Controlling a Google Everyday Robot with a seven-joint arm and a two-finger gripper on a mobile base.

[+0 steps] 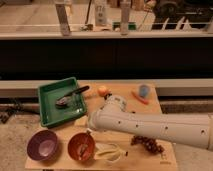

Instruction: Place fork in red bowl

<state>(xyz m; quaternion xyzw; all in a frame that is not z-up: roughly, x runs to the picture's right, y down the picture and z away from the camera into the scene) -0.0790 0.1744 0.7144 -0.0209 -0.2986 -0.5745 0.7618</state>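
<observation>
The red bowl sits at the front of the wooden table, right of a purple bowl. A slim greyish fork lies inside it, across the paler centre. My white arm reaches in from the right, across the table. My gripper is at the arm's left end, just above the bowl's far right rim. It is mostly hidden behind the wrist.
A purple bowl stands left of the red one. A green tray behind holds a black-handled utensil. An orange fruit, a blue cup, a carrot, a banana and grapes lie on the table.
</observation>
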